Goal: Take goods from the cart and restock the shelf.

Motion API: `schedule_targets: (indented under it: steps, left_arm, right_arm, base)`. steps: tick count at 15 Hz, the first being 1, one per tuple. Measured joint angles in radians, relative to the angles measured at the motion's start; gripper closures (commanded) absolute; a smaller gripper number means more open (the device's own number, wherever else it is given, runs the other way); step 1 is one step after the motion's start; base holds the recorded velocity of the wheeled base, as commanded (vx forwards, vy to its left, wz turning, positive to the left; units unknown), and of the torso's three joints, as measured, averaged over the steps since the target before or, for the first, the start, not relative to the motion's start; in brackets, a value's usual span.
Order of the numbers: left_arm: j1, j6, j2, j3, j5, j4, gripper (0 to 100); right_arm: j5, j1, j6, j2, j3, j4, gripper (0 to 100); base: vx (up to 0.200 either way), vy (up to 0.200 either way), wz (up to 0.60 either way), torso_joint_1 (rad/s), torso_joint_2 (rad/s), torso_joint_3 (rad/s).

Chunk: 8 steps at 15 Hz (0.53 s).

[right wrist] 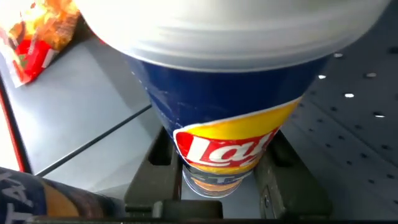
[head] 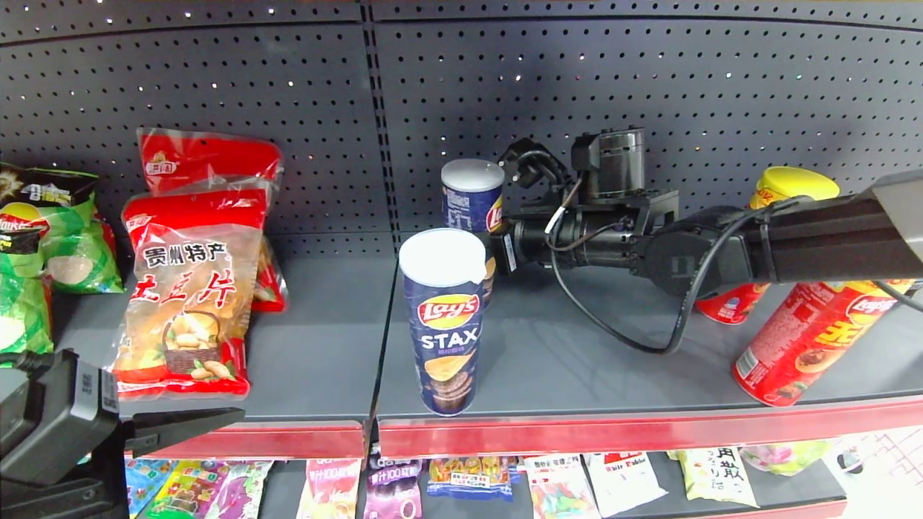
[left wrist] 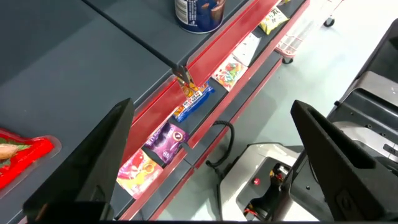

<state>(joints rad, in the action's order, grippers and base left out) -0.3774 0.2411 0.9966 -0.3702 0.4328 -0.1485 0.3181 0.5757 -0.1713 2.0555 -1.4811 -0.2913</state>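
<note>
Closest to you in the head view, the left gripper (head: 180,429) hangs at the lower left of the frame, in front of the red lip of the shelf (head: 562,360) and holding nothing. At centre stands the front blue can (head: 443,324), upright near the shelf edge with its white lid on. Just behind it is the rear blue can (head: 470,194), also lidded, with the right gripper (head: 496,245) at its side and that arm stretching in from the right. Further right, a red can (head: 807,339) leans over, and a yellow-lidded can (head: 789,189) stands behind the arm. No can shows you its contents. On the left, two red bags (head: 187,303) stand one behind the other; the front one shows pale crisps through its clear panel. Green bags (head: 36,245) sit at the far left. Small packets (head: 461,479) line the lower shelf.

From the left wrist you see both fingers (left wrist: 106,162) spread wide apart with only air between them. Beyond them are the packets and the base of the front blue can (left wrist: 198,15).

From the right wrist, the rear blue can (right wrist: 230,112) stands just beyond the fingers (right wrist: 155,174), which do not grip it. The red bags (right wrist: 43,31) lie well beyond it.
</note>
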Motion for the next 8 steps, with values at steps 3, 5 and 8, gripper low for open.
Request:
schedule_targets:
  steps: [3, 5, 8]
  left_arm:
    - [0.000, 0.000, 0.001, 0.000, 0.000, 0.000, 0]
    - [0.000, 0.000, 0.004, 0.000, 0.000, 0.000, 0]
    - [0.000, -0.002, 0.007, 0.000, 0.001, 0.000, 0]
  right_arm:
    - [-0.014, 0.002, 0.002, -0.004, 0.010, -0.002, 0]
    - [-0.025, 0.004, 0.002, -0.024, 0.041, -0.001, 0]
    - [-0.042, 0.007, 0.003, -0.078, 0.108, 0.000, 0]
  base:
    - [0.000, 0.000, 0.00, 0.000, 0.00, 0.000]
    - [0.000, 0.000, 0.00, 0.000, 0.00, 0.000]
    - [0.000, 0.000, 0.00, 0.000, 0.00, 0.000]
